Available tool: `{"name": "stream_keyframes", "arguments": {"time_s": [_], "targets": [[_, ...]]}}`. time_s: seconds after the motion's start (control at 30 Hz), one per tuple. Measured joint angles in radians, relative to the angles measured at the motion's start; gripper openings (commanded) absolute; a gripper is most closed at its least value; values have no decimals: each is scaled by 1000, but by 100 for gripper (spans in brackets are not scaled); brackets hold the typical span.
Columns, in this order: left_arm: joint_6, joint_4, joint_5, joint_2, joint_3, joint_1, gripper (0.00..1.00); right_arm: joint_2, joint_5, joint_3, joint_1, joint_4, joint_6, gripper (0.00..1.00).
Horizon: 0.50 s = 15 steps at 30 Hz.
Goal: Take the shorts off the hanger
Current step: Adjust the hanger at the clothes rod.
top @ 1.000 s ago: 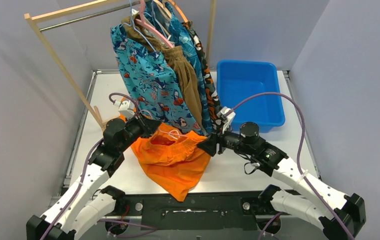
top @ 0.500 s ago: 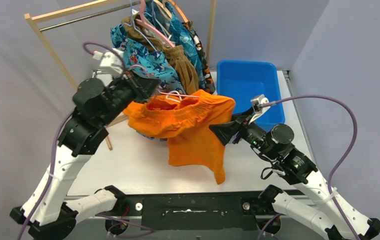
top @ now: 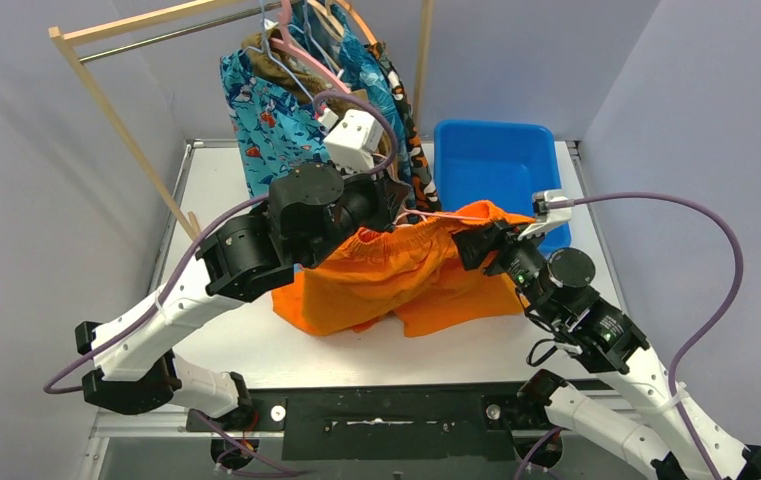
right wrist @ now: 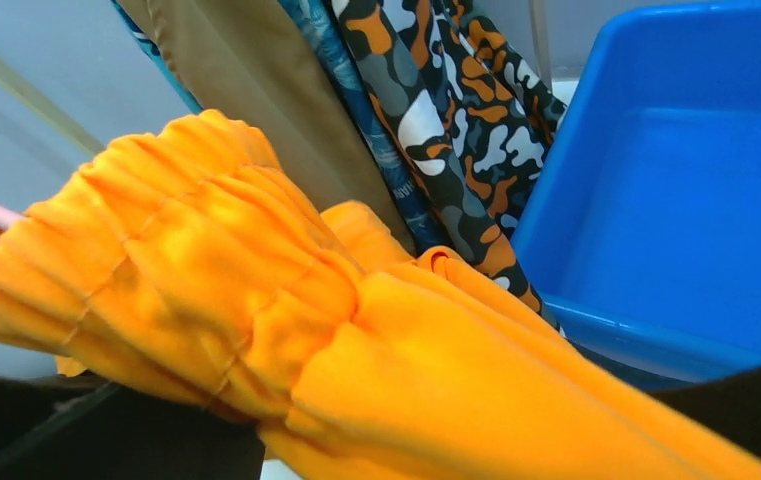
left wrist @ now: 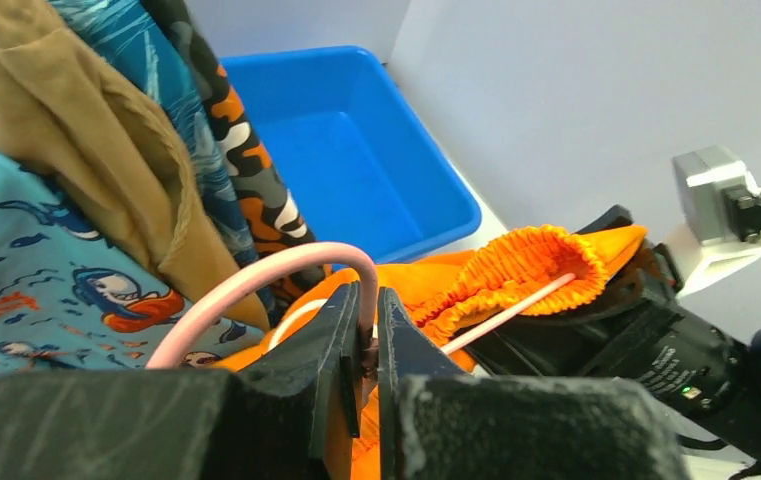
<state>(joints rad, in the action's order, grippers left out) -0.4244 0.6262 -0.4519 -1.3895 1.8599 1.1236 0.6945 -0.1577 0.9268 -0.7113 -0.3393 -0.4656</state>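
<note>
Between the two hands, over the surface [top: 456, 345], the orange shorts [top: 396, 285] sag from the pink hanger [left wrist: 256, 285]. They look like soft, light, limp cloth, and the gathered elastic waistband looks the surest hold. The left hand [left wrist: 367, 330] is pressed tight on the hanger's neck; the right hand [top: 478, 245] is open at the waistband's end.

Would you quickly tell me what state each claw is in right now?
Left claw: closed on the hook of the pink hanger.
Right claw: open at the waistband of the orange shorts.
</note>
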Motion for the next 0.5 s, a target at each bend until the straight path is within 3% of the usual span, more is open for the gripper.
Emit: {"name": "stream_keyframes", "arguments": {"time_s": [0.1,0.17,0.33,0.5], "targets": [[12,3,-85,17,-16,22,0,-5,8,2,-3,8,9,70],[17,-2,-166,58,-90,20,0,18,9,3,-3,-1,12,80],[40,-2,-293,276,-410,-48,0,31,2,-7,-3,-69,13,94],[41,5,-319,472,-665,-99,0,-60,14,-30,-3,-77,11,97]]}}
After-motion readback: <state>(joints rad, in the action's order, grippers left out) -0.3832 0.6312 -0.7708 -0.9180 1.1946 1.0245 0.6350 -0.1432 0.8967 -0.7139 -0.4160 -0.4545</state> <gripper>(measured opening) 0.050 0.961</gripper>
